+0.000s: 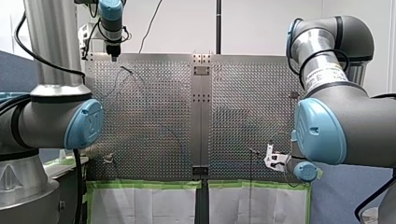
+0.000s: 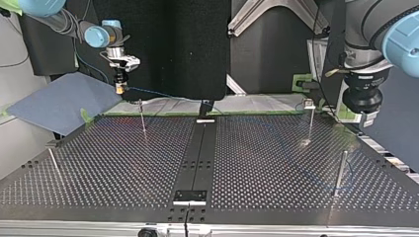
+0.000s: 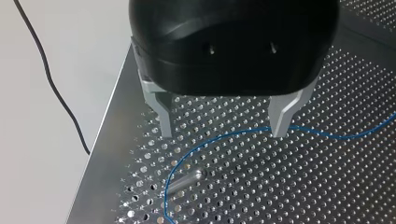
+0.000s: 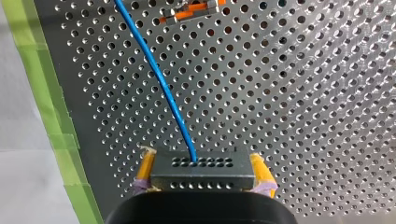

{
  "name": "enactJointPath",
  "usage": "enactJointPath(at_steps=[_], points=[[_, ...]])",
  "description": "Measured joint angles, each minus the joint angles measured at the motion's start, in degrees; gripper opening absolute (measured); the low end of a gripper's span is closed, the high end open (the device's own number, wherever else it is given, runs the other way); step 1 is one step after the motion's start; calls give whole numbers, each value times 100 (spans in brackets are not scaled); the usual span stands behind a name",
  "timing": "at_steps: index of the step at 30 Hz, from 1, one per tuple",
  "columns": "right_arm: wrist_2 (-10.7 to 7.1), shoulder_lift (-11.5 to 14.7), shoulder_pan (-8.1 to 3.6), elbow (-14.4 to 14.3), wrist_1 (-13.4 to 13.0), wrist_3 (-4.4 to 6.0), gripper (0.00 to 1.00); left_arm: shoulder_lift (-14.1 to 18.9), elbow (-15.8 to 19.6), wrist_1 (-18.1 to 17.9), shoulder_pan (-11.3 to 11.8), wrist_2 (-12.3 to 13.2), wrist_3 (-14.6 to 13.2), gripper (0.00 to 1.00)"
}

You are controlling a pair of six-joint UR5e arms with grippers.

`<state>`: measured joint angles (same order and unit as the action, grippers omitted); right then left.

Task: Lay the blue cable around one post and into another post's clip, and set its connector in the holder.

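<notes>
My right gripper [image 4: 201, 159] is shut with its yellow pads on a dark grey connector block [image 4: 204, 175]. The blue cable [image 4: 161, 81] runs out of the block ahead of the fingers, toward an orange and metal clip [image 4: 191, 11]. In the top view that gripper [image 2: 120, 88] hangs above the far left edge of the table, and the cable [image 2: 150, 92] trails off to the right. My left gripper [image 3: 224, 130] stands open above the plate, with the cable [image 3: 233, 133] passing under its metal fingers [image 3: 282, 116]. The cable curves around a metal post [image 3: 184, 182] just ahead.
Thin upright posts [image 2: 142, 116] [image 2: 310, 121] [image 2: 341, 173] [image 2: 53, 163] stand on the perforated table [image 2: 276, 163]. A black strip with brackets [image 2: 189, 196] runs down its middle. Green tape [image 4: 56, 130] edges the plate. A blue-grey sheet [image 2: 59, 101] lies at the top view's left.
</notes>
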<state>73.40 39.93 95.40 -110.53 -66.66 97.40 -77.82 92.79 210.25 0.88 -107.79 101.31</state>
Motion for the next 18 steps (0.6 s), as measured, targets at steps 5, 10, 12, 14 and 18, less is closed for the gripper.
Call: enactJointPath(at_steps=[5, 10, 12, 14, 18], points=[[0, 0, 0, -1, 1, 0, 0, 17, 0, 0, -3, 0, 2, 99], [0, 0, 0, -1, 8, 0, 0, 26, 0, 0, -7, 0, 2, 99], [0, 0, 0, -1, 9, 0, 0, 28, 4, -3, -9, 0, 2, 99], [0, -1, 0, 0, 10, -1, 0, 33, 12, -7, -11, 0, 2, 99], [0, -2, 0, 0, 11, 0, 0, 67, 73, -85, -24, 59, -1, 99]])
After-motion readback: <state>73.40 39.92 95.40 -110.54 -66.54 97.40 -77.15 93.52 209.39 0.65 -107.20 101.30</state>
